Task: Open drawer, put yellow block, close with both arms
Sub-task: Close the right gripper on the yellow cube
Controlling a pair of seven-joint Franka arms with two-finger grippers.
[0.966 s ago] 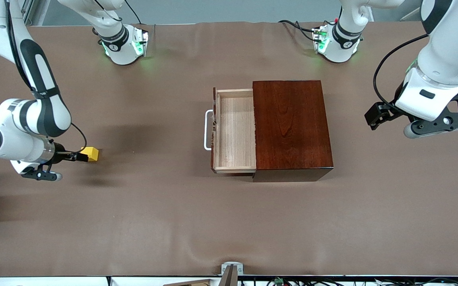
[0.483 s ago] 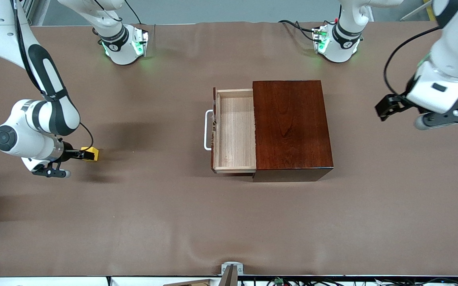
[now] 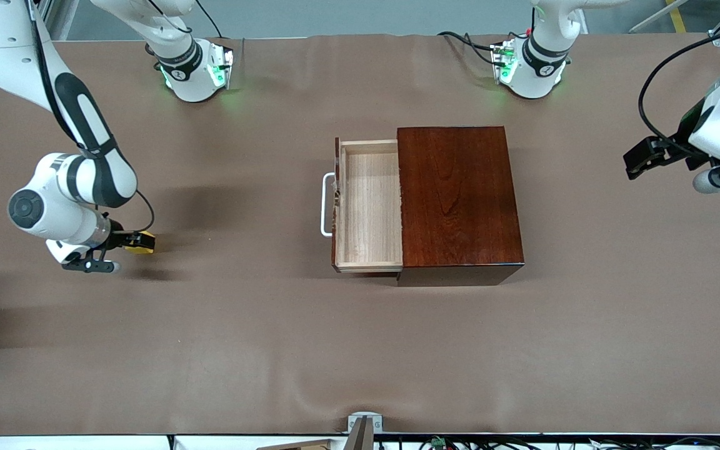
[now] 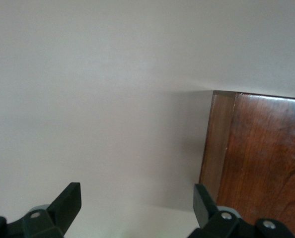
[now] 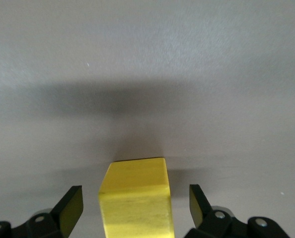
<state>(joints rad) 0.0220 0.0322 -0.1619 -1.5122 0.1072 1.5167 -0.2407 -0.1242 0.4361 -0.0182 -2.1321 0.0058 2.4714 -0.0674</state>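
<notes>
Right pincer spread apart around yellow block, seemingly resting on counter toward right arm's end. Left pincer spread wide, hovering beside box. Drawer pulled open. No legible writing.

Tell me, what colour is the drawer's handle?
White. The handle is a U-shaped bar on the open drawer, clearest in the front view.

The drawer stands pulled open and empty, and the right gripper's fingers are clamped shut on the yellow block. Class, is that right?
Not quite. The drawer is open and empty, but the right gripper is open: in the right wrist view its fingers stand apart from the yellow block, with gaps either side.
</notes>
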